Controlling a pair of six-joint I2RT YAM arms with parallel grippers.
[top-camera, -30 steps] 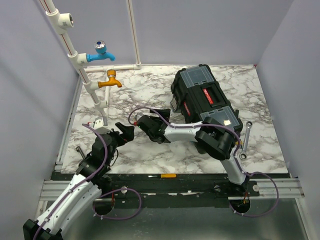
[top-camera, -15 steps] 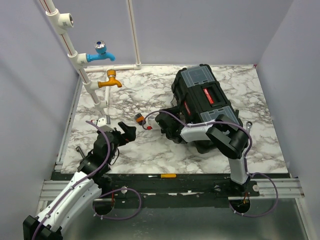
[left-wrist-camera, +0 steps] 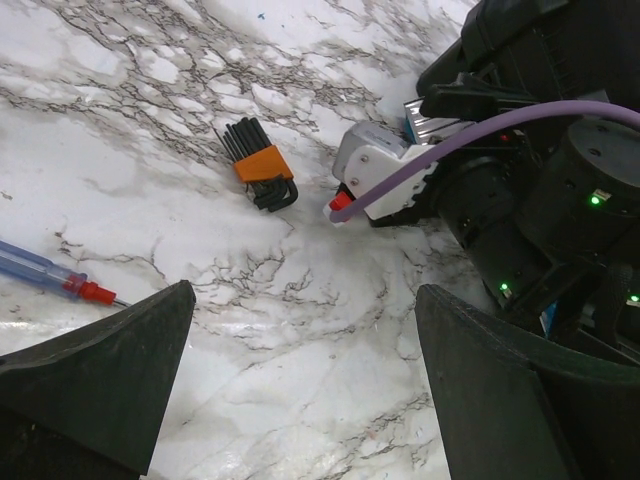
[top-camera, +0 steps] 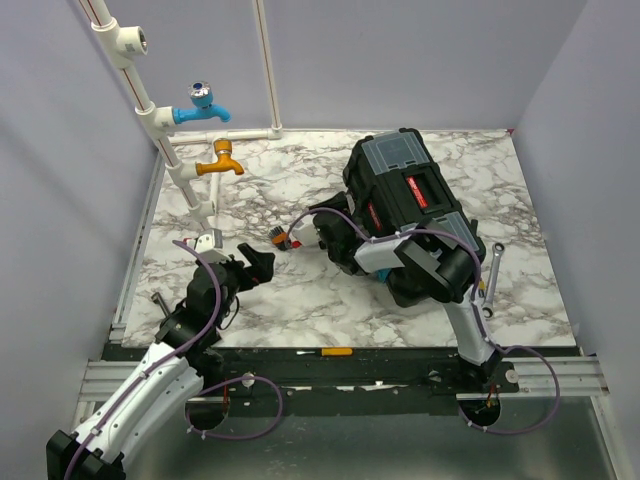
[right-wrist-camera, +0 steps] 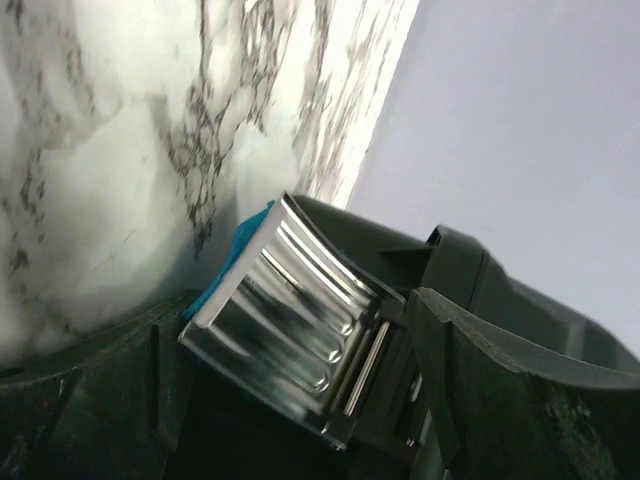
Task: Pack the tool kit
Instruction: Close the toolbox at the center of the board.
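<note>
Right of centre in the overhead view, on the marble table (top-camera: 290,180): black toolbox (top-camera: 410,190), set askew, red-and-black handle on top, clear-lidded compartments at either end. Rising from the lower right, right arm folded at a high elbow in front of the box, forearm doubling back toward the upper left, wrist low against the box's left side. Right tool (top-camera: 322,226) apart there. Close up, dark fingers (right-wrist-camera: 500,400) spread either side of a shiny metal latch (right-wrist-camera: 290,310) with teal backing, neither visibly pressing it. Just left of that wrist, orange-clipped hex keys (top-camera: 278,238) flat on the marble.

Lower left: left arm slanting up from its base, bent once, forearm aimed toward frame centre. Left tool (top-camera: 258,262) wide apart, holding nothing, over the marble. Through its wrist camera, hex keys in upper centre, a clear-handled screwdriver (left-wrist-camera: 50,278) at the left edge, the other arm's wrist filling the upper right.

Wrench (top-camera: 492,280) just beside the box's right side. Yellow-handled screwdriver (top-camera: 335,351) along the table's near edge, bottom centre.
</note>
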